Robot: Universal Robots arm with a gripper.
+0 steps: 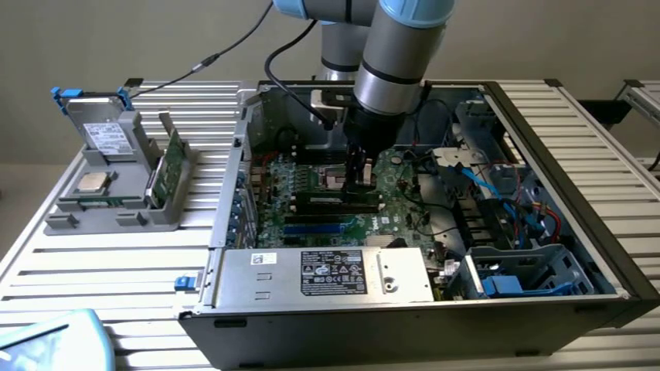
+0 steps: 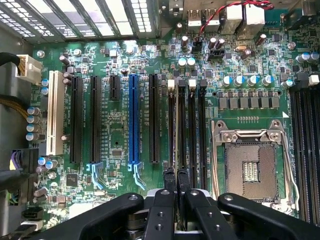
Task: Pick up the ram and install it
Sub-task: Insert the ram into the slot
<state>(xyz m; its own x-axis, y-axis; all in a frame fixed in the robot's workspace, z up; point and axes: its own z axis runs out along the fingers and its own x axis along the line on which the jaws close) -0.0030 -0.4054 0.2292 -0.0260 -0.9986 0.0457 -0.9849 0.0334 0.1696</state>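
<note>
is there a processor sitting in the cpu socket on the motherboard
No, the cpu socket lies bare, with its grid of contacts showing inside the metal frame.

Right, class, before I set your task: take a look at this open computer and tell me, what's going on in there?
A robot arm reaches down into the open computer case. Its pincer is shut on the ram, a thin stick seen edge-on. The stick is lined up with one of the black memory slots on the motherboard, beside the empty processor socket. Whether the stick is fully pressed home cannot be told.
</note>
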